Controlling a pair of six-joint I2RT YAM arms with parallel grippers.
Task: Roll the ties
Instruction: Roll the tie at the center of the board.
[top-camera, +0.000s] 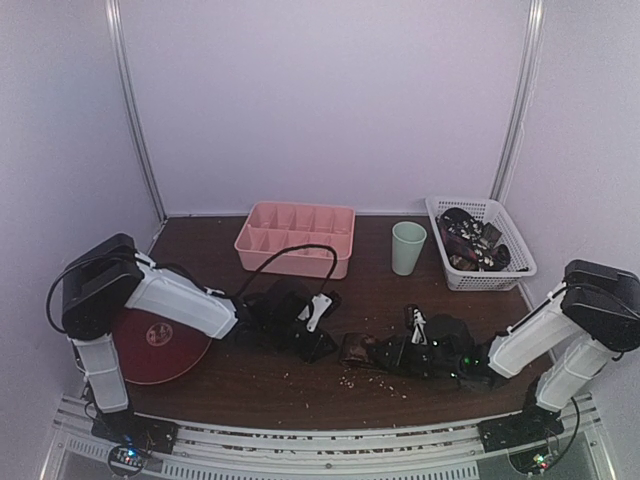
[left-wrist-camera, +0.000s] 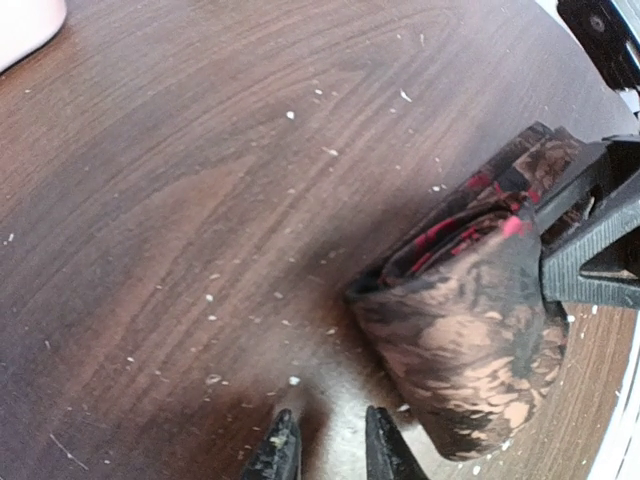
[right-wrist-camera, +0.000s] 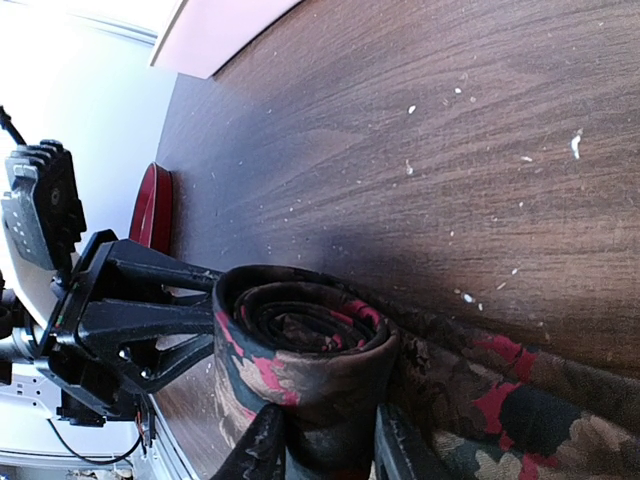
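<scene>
Claws: two, the left claw (top-camera: 322, 345) and the right claw (top-camera: 386, 352).
Ties: one part-rolled tie (top-camera: 357, 349) on the surface (top-camera: 250, 385), dead centre. There is also a tangle of ties (top-camera: 472, 240) in the basket (top-camera: 490, 281), number unreadable.
One basket, 2 o'clock.
One cup (top-camera: 408, 247), 1 o'clock.
One pink divided tray (top-camera: 290, 262), 12 o'clock.
One red plate (top-camera: 160, 345), 9 o'clock.

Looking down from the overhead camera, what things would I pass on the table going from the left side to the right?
Red plate → pink tray → green cup → white basket.
</scene>
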